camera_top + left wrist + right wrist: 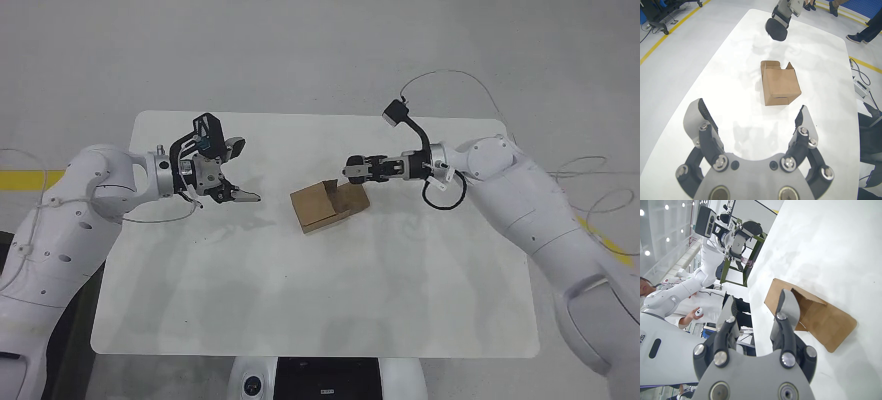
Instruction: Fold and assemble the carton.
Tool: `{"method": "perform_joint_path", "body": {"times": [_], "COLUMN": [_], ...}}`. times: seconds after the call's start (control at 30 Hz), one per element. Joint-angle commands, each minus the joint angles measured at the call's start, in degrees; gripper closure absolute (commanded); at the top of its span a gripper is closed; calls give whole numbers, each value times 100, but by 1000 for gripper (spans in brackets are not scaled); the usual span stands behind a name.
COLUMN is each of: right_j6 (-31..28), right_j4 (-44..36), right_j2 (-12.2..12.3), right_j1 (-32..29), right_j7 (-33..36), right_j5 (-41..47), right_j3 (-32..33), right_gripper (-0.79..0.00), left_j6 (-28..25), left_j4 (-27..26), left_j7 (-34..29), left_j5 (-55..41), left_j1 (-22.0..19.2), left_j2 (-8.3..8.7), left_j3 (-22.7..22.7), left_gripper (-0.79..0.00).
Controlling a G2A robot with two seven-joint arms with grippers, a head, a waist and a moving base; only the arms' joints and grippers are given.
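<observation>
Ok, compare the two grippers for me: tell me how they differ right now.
The left gripper gapes wide; the right gripper is open less. The left gripper stands well off from the carton, over bare table; the right gripper is close at the carton's open end. Shared: both are open, empty, and face the carton from opposite sides.

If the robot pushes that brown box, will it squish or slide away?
Probably both. The carton looks like thin, empty cardboard with one end open, so it is likely light and may slide on the smooth white table. Its flaps would likely bend easily.
</observation>
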Motion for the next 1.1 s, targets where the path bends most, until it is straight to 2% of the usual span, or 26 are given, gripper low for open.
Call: {"method": "perform_joint_path", "body": {"times": [0.0, 0.67, 0.83, 0.93, 1.07], "right_j6": [-8, -8, -8, 152, 410], "right_j4": [-47, -63, -63, -164, -284], "right_j2": [42, 55, 55, 71, 148], "right_j1": [27, 38, 38, -53, -189], "right_j7": [-8, -8, -8, -117, 206], "right_j5": [-30, -40, -40, -121, -194], "right_j3": [5, 6, 6, 50, 166], "right_gripper": [0, 0, 0, 0, 0], "left_j6": [0, 31, 395, 427, 595], "left_j4": [0, -8, -290, -529, -766], "left_j7": [0, 8, 147, 228, 422], "left_j5": [1, 3, 342, 446, 649], "left_j1": [0, 18, 299, 478, 771], "left_j2": [0, -1, -9, -11, -25], "left_j3": [0, 3, -12, -3, 32], "left_gripper": [-785, -785, -785, -785, -785]}}
